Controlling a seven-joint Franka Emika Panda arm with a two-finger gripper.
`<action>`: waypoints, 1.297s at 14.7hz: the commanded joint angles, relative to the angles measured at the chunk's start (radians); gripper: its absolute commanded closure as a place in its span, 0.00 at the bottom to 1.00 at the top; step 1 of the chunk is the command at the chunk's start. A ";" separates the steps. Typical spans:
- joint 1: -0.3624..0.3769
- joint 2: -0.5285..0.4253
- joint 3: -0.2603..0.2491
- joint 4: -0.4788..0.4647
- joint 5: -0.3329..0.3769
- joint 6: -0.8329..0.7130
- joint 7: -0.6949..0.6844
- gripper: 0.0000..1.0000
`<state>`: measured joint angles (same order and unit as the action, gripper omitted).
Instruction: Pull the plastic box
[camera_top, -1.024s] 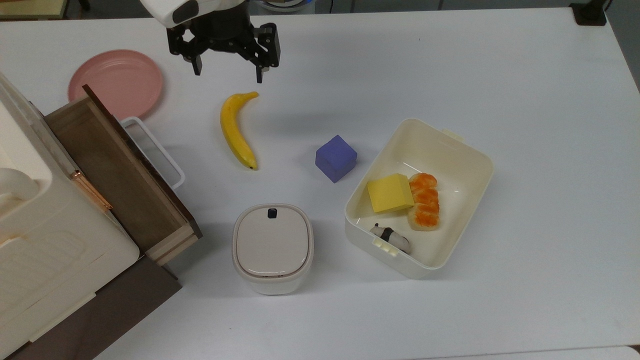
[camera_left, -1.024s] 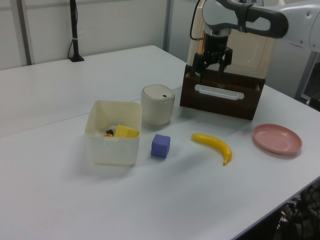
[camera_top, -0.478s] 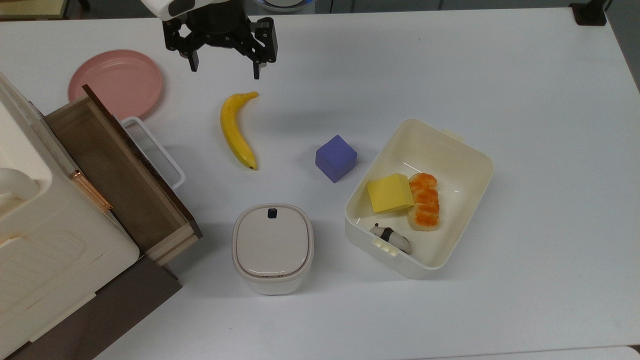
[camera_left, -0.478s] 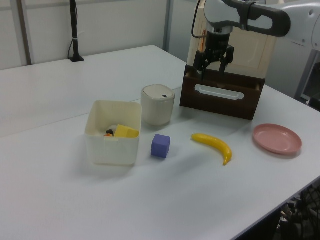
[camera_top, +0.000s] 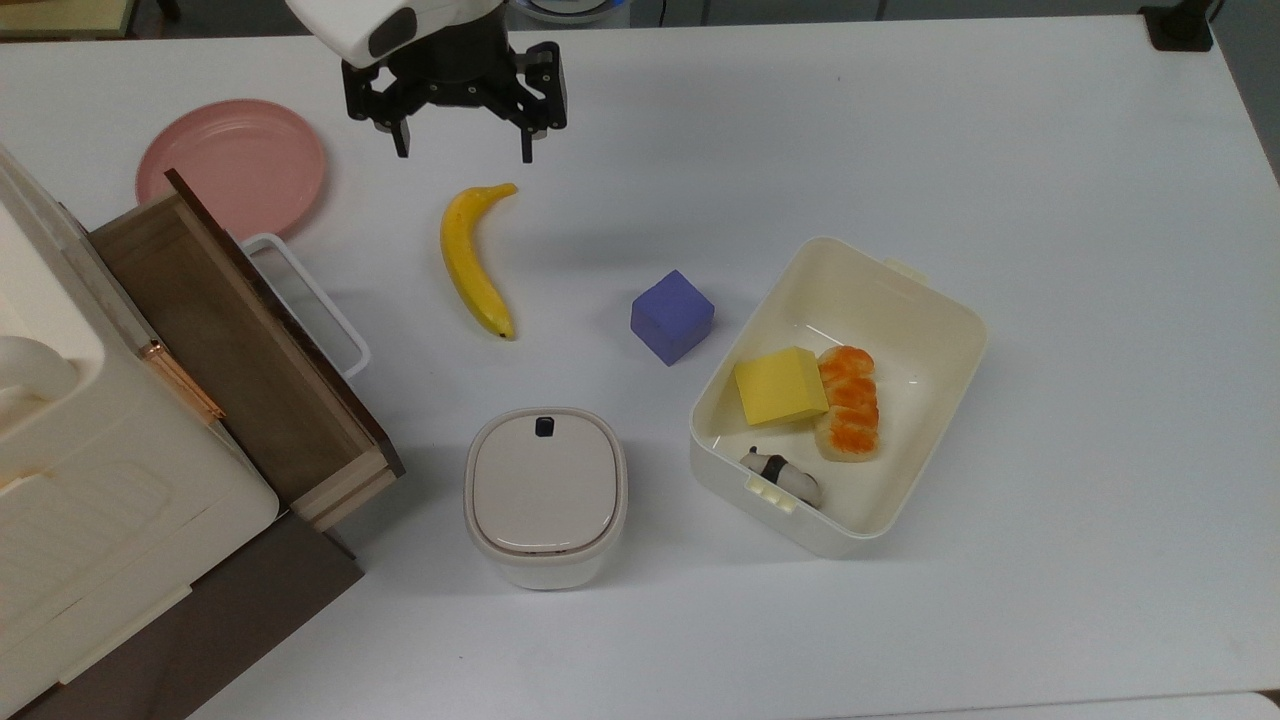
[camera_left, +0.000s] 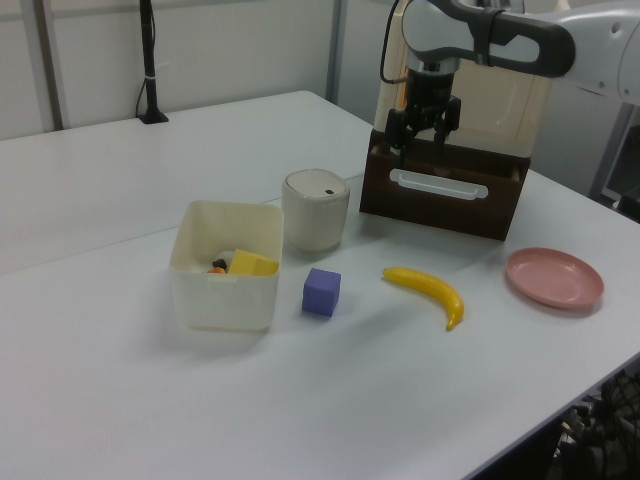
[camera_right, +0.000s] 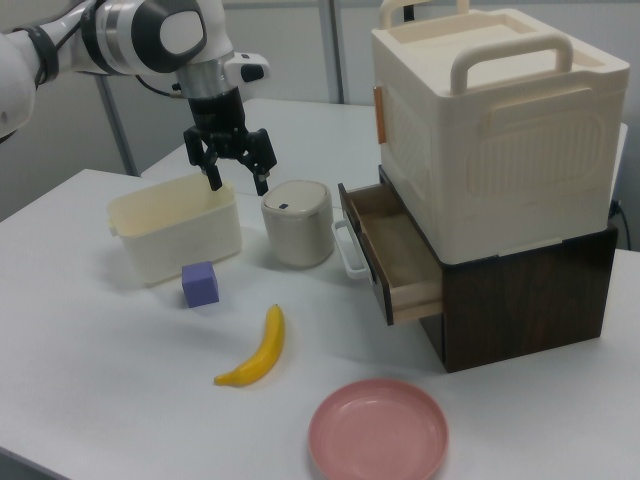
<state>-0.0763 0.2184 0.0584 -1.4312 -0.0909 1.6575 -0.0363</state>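
Top view: my pincer (camera_top: 465, 152) hangs spread wide and empty near the table's far edge, just above the banana's (camera_top: 474, 259) stem tip. The plastic box (camera_top: 925, 350) sits well apart from me, toward the top view's lower right, past the purple cube (camera_top: 671, 316). Its long axis runs diagonally, from the clip tab at the top view's upper right down to the tab at the lower left. The nearest wall to me is the long side facing the cube. Inside it: one yellow block (camera_top: 780, 385), one orange bread piece (camera_top: 849, 402), one small black-and-white toy (camera_top: 783, 474). Elsewhere: one banana, one cube, one lidded bin (camera_top: 545, 495), one pink plate (camera_top: 232, 165), one cabinet (camera_top: 110, 480) with one open drawer (camera_top: 240, 345).

Left view: pincer (camera_left: 424, 140) high in front of the cabinet (camera_left: 470, 110), fingers apart. The box (camera_left: 226, 290) lies toward the left view's lower left, left of the bin (camera_left: 316, 208). Nothing touches it.

Right view: pincer (camera_right: 236, 177) hovers open, above the table. The box (camera_right: 175, 235) is to the right view's left of the bin (camera_right: 297, 222). My guess: I have to travel across and drop down to a wall or tab before any pull starts.
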 joint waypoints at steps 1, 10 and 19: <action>0.009 -0.008 0.001 -0.044 0.022 -0.012 -0.083 0.00; 0.099 0.075 0.001 -0.029 0.131 0.136 -0.472 0.00; 0.325 0.252 -0.002 0.028 0.089 0.410 -0.531 0.00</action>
<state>0.2113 0.4224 0.0714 -1.4315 0.0132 2.0153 -0.5453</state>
